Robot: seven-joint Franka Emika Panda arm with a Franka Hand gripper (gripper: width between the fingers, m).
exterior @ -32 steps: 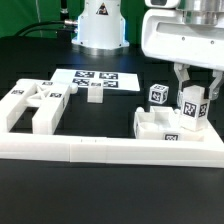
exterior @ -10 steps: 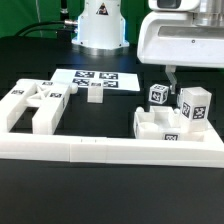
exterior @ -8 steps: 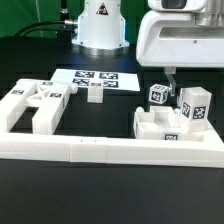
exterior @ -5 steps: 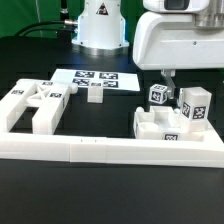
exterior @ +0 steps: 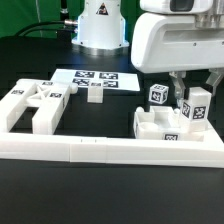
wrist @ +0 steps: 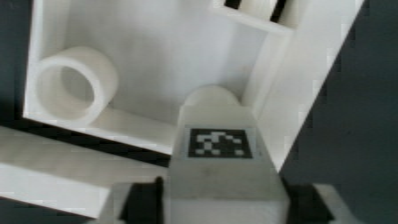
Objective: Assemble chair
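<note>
— While the arm hangs over that corner, what is the gripper (exterior: 196,93) doing?
— Its fingers (exterior: 179,88) sit apart, one on each side of the upright tagged post (exterior: 197,110). Whether they truly pinch it or only flank it, I cannot tell from where I stand.
— Where does the post stand?
— On the blocky base part (exterior: 150,128), at its front corner towards the exterior view's right. It is upright, with its tag facing us. The base part lies just behind the long border rail (exterior: 100,150).
— Does the wrist camera help?
— A little. It looks down the post's tagged face, with a dark finger close on either flank. Beyond the post it shows a white slab with a round socket (wrist: 71,85).
— And the other chair pieces?
— A tagged cube (exterior: 158,96) sits just beside the post, towards the exterior view's left. A small white block (exterior: 95,94) rests at the near edge of the marker board (exterior: 80,78). The white frame parts (exterior: 35,105) lie well apart at the exterior view's left, behind the rail on the black table (exterior: 110,200).
</note>
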